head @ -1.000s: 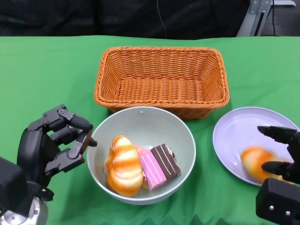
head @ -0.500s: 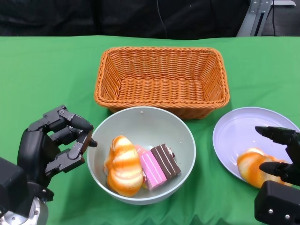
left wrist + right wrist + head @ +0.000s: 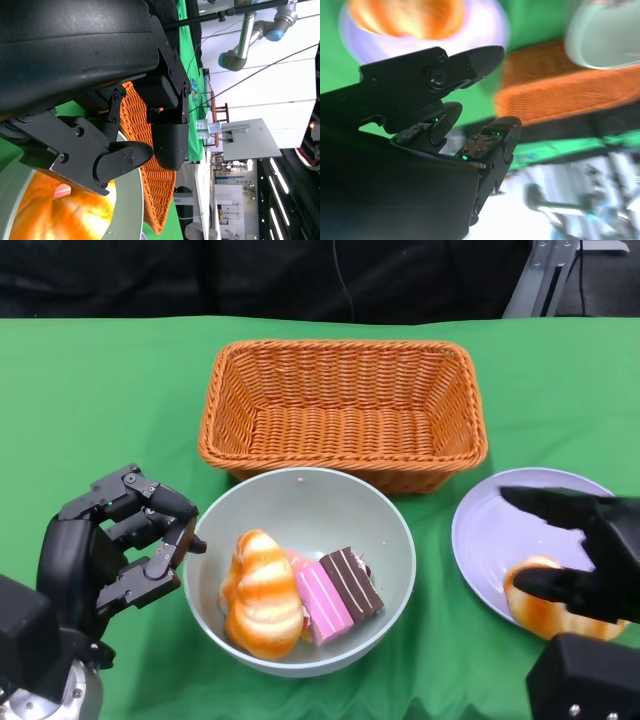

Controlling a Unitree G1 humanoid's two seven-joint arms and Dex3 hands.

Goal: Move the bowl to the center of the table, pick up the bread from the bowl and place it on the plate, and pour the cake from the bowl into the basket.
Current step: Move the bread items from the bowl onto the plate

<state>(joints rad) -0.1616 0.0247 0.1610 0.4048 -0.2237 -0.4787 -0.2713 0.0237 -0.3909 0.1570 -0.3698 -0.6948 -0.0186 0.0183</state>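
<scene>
Sitting mid-surface, a pale green round bowl [image 3: 300,570] holds an orange striped bread roll [image 3: 262,592] and pink-and-chocolate cake slices [image 3: 338,592]. Another bread roll [image 3: 545,602] lies on the lilac plate [image 3: 500,530] under the empty, spread right hand [image 3: 580,555]. The left hand [image 3: 120,545] hovers with fingers closed beside the bowl, before the orange wicker basket [image 3: 345,410].

Woven wicker basket [image 3: 343,410]; green cloth [image 3: 100,400]

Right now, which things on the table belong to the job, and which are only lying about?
Job: bowl; bread in the bowl; cake; basket; plate; bread on the plate; both hands, left, right.

Lying about: nothing besides the green tablecloth.
</scene>
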